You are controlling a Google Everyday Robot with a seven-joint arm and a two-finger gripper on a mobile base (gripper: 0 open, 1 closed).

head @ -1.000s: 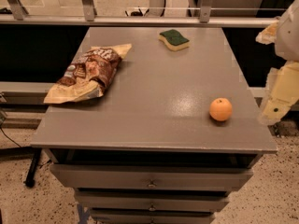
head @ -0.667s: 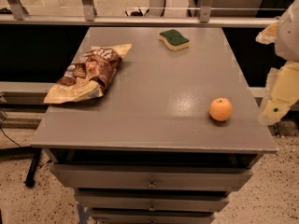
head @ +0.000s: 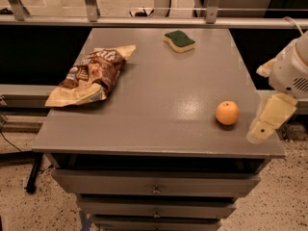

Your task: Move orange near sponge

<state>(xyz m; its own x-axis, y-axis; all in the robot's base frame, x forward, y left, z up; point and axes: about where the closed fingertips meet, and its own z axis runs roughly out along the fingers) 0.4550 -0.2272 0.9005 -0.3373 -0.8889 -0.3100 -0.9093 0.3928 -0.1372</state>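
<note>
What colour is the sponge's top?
Sponge top: dark green, camera view. Gripper hangs beside orange.

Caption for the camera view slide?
Gripper at table's right edge beside the orange; sponge at the far side.

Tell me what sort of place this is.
Probably an office or lab work area, not a home: a grey cabinet top over drawers, a speckled hard floor, a railing behind. The gripper hangs at the cabinet's right edge, beside the orange.

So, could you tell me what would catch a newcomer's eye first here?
The small, round, bright orange fruit sits near the grey table's front right corner, with the pale gripper hanging just right of it. A green-topped yellow foam sponge lies at the far edge; a crumpled brown-and-tan snack bag lies left.
</note>
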